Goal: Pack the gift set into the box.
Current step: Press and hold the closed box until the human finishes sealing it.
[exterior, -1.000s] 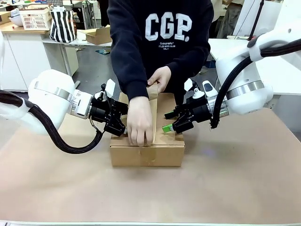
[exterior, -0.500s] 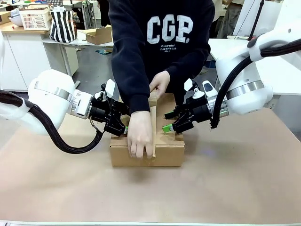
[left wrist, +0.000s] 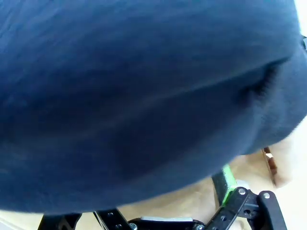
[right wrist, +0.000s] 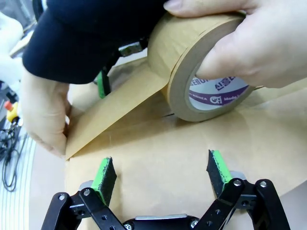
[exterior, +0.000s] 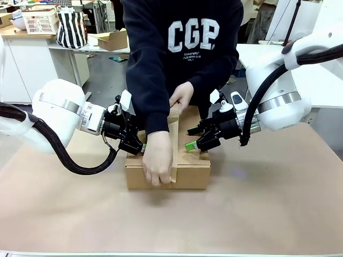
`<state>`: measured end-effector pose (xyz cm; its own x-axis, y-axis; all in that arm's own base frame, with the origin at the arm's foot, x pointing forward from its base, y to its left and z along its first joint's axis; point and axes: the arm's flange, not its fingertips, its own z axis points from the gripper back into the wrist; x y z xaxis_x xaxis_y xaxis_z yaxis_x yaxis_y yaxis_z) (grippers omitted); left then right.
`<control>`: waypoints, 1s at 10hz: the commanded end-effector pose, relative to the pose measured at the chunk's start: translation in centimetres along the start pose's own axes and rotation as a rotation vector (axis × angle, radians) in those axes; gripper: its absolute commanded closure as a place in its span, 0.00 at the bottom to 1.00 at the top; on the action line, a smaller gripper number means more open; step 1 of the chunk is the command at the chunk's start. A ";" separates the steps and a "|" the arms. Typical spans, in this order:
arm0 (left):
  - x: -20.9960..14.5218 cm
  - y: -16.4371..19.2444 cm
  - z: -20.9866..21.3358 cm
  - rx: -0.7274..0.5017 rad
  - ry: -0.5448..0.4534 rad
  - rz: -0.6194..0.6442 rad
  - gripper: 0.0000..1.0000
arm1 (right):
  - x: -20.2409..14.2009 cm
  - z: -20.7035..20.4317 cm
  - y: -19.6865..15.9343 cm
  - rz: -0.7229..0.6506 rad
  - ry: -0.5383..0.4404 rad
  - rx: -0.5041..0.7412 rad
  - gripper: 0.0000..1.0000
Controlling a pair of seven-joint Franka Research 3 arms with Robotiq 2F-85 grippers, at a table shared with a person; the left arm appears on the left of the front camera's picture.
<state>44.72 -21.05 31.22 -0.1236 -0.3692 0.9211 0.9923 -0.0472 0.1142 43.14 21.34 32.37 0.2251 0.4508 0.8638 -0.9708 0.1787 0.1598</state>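
The brown cardboard box (exterior: 193,174) sits mid-table with its top flaps folded down; the gift set is hidden. A person in a dark sweatshirt holds a roll of brown tape (exterior: 174,107) (right wrist: 201,81) at the far edge. Their other hand (exterior: 157,163) presses the tape strip (exterior: 174,142) over the front edge. My left gripper (exterior: 140,147) rests on the box's left top edge, open. In the left wrist view the sleeve hides all but one green finger (left wrist: 229,184). My right gripper (exterior: 192,144) (right wrist: 160,175) stands open with its pads on the right top flap (right wrist: 158,143).
Brown paper covers the table (exterior: 268,203), with free room in front of and beside the box. On far tables behind the person are a small open carton (exterior: 110,40), a white basket (exterior: 40,20) and a striped bag (exterior: 71,28).
The person's hand has slid along the tape strip toward me and down over the box's front edge. Both arms have stayed put.
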 end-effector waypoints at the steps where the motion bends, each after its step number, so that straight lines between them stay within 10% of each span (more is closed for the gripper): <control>1: -0.2 -0.1 -0.1 -0.002 0.001 0.004 0.00 | -0.4 -0.1 0.1 -0.006 0.005 0.000 0.00; 10: -0.2 -0.1 -0.1 -0.002 0.001 0.004 0.00 | -0.4 -0.1 0.1 -0.006 0.005 0.000 0.00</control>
<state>44.75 -21.02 31.24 -0.1237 -0.3691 0.9211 0.9923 -0.0466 0.1146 43.14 21.35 32.38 0.2249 0.4507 0.8639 -0.9709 0.1786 0.1595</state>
